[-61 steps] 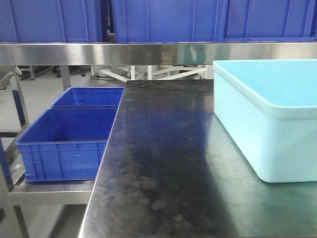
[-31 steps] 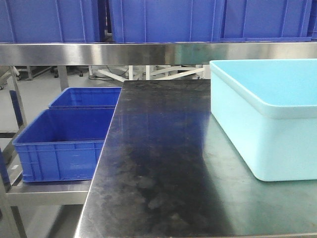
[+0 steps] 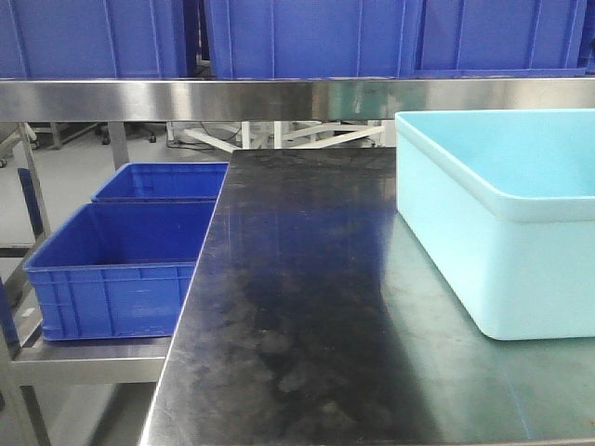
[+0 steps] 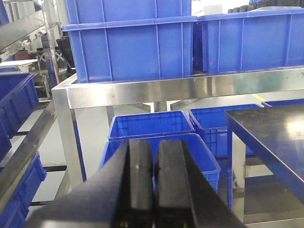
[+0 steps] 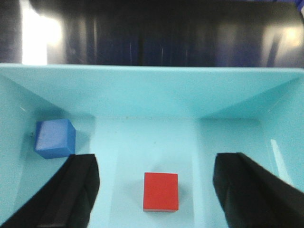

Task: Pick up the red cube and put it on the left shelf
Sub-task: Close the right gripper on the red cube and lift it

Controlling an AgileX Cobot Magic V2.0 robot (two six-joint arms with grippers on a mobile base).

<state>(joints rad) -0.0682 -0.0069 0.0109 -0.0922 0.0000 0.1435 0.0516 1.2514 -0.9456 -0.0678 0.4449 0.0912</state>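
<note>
In the left wrist view my left gripper (image 4: 154, 161) fills the bottom centre, its two black fingers pressed flat together with nothing between them. Across the upper half of that frame runs the left shelf (image 4: 180, 90), a bright steel front rail with large blue bins (image 4: 133, 45) standing on it. In the front view the lower blue bins (image 3: 121, 269) sit at middle left, the black-topped table (image 3: 307, 307) takes the centre, and the pale turquoise tub (image 3: 465, 251) stands on it at the right edge. Neither of my arms shows there. In the right wrist view my right gripper (image 5: 156, 166) hangs over the tub with its fingers spread wide, one dark finger in the lower left corner, the other in the lower right. A blue cube (image 5: 55, 138) rests on the tub floor at the left, close to the wall and just above my left-hand finger. The red cube (image 5: 161, 191) lies flat on the tub floor at bottom centre, between the two fingers and touching neither. I judge this to be the approach before the grasp, with nothing picked yet. The next move calls for a straight descent so the pads straddle the red cube's sides. Then I close squarely, lift clear of the tub wall and carry it left toward the steel rail, keeping my left-hand finger off the blue cube.
</note>
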